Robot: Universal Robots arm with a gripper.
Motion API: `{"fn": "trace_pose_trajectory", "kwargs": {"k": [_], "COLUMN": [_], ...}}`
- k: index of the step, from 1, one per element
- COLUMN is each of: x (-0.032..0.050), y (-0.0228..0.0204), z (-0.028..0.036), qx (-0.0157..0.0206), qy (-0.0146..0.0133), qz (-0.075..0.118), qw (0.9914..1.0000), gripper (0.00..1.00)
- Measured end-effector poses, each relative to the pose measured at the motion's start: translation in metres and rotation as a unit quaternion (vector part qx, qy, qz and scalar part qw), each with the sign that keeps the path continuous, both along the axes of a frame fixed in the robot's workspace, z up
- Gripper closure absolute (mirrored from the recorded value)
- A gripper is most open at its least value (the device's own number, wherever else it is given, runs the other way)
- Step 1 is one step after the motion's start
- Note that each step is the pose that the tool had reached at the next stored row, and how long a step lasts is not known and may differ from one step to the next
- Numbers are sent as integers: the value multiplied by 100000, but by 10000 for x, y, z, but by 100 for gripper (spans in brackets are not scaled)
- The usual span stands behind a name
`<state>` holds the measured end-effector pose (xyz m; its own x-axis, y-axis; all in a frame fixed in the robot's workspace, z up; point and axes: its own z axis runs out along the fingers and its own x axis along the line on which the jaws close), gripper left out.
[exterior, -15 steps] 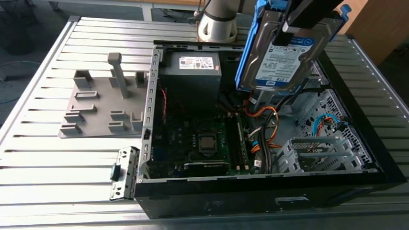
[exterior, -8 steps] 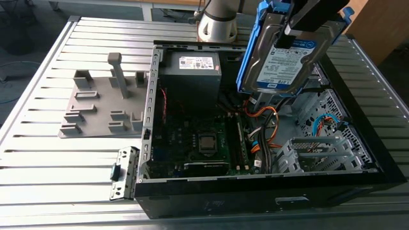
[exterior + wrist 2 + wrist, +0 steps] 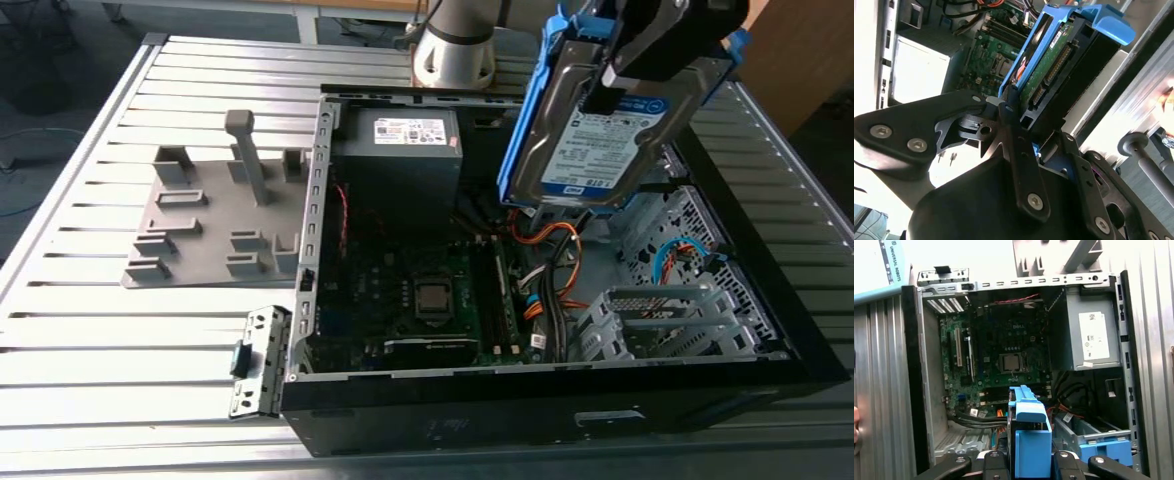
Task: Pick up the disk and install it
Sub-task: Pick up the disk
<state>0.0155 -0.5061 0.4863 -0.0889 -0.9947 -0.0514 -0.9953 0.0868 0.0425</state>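
**Progress.** The pick-up is complete. The hand (image 3: 638, 62) is closed on the disk (image 3: 597, 135), its fingers (image 3: 1010, 117) clamped on either side of one end of the drive and its blue bracket (image 3: 1026, 440). The disk hangs from the hand on edge, somewhat tilted, with its white-and-blue label facing the exterior view. It is well clear of the table (image 3: 94, 330) and, as far as the views show, touches no part of the computer case (image 3: 534, 420). My judgement is that installation is outstanding, since the disk is not seated in any bay.

**Containers.** The computer case lies on its side directly beneath the hand, with its side panel off and its interior exposed.
- The motherboard (image 3: 414, 290) covers the floor of the case below the hand, off to one side, and carries a processor (image 3: 1011, 361) near its middle.
- The grey power-supply box (image 3: 400, 150), with a white sticker, occupies the corner of the case beside the hand.
- Orange cables (image 3: 554, 240) and black cables run loosely just under the held disk.
- A perforated metal drive cage (image 3: 667, 320) sits below the hand and further out.
- A blue latch (image 3: 1106, 450) shows near the hand in the first wrist view.

**Outside the case.** A grey fixture plate (image 3: 200, 230) with raised blocks and a post rests on the table, well apart from the hand.
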Motion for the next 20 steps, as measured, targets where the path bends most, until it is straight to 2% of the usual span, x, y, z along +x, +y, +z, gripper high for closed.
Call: {"fn": "trace_pose_trajectory", "kwargs": {"k": [8,10,12,17,20], "x": [15,19,29,59,103], "y": [-263,-315,-338,-348,-364], "z": [-27,-35,-48,-102,-118], "qx": [3,-3,-5,0,-26], "qy": [-1,1,1,15,26], "qz": [1,6,84,1195,1324], "qw": [100000,100000,100000,99993,99991], "gripper": [64,64,64,64,64]}}
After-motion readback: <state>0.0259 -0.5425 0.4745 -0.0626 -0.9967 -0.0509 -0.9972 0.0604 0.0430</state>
